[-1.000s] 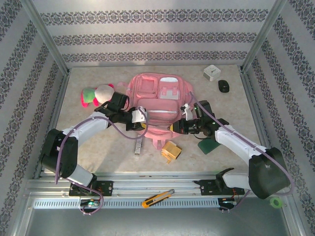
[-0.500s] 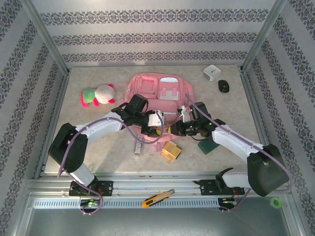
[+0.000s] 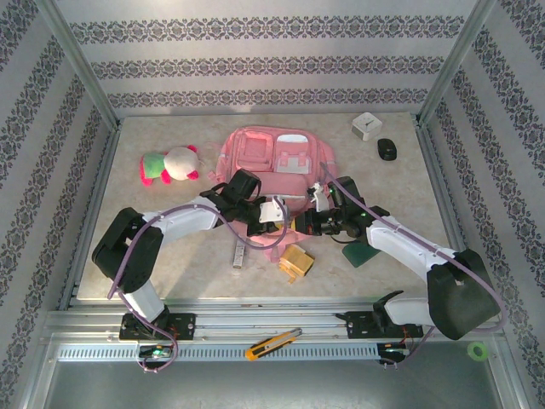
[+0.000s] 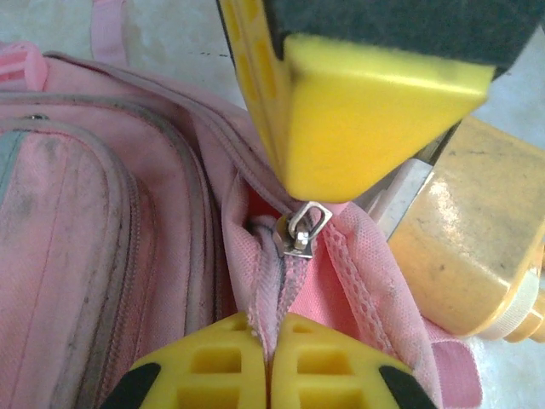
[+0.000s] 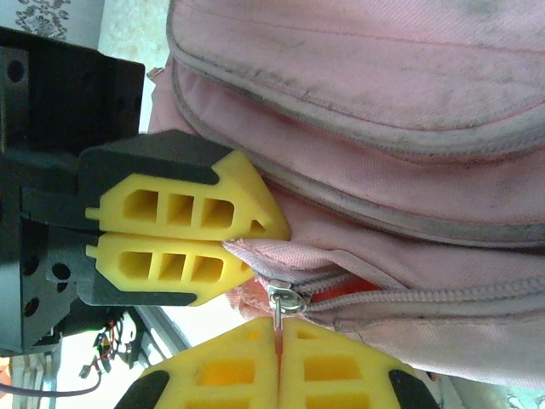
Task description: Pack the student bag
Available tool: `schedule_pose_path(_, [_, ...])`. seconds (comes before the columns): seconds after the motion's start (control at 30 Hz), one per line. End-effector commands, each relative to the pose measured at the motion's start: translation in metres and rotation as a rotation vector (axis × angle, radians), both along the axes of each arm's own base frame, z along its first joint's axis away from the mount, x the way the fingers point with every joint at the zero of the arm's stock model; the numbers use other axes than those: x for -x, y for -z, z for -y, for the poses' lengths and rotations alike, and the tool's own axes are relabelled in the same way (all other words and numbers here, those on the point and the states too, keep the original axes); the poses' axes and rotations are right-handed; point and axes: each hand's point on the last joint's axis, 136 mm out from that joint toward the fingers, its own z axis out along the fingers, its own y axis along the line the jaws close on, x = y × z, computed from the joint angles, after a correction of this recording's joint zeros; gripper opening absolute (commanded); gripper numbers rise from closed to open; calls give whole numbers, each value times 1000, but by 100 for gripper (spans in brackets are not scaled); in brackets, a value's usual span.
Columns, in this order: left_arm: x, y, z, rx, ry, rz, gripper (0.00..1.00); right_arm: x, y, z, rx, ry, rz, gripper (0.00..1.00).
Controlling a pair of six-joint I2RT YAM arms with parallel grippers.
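Where it gaped before, left pincer [image 4: 269, 334] clamped shut, pinching student bag [image 4: 102, 213]

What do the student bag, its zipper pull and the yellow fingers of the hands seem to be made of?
The student bag looks like matte pink woven fabric, probably synthetic: weave, stitched seams and scuffs show. The zipper pull seems metal, given its silvery glint. The fingers look like smooth hard yellow plastic, moulded with hollow cells.
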Motion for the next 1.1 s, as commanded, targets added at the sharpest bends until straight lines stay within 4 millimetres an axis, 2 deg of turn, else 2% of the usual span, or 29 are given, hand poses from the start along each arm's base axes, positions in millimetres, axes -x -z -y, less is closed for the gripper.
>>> schedule_pose_path(0.0, [0, -24, 16, 118, 1, 7, 1, 2, 10, 0, 26, -4, -2, 0])
schedule_pose_path(0.17, [-2, -35, 20, 159, -10, -2, 1, 1, 21, 4, 86, 17, 23, 0])
schedule_pose_path(0.43, [-4, -52, 24, 196, -8, 5, 0, 1, 28, 3, 137, 12, 50, 16])
schedule_pose_path(0.7, [-6, -64, 25, 230, -19, 9, 0, 2, 28, 11, 209, 49, 103, 20])
schedule_pose_path(0.93, [-11, -71, 27, 263, -36, 12, 0, 11, 26, 14, 243, 68, 128, 20])
schedule_pose_path(1.07, [-14, -74, 27, 274, -41, 13, 0, 16, 26, 17, 252, 91, 139, 15])
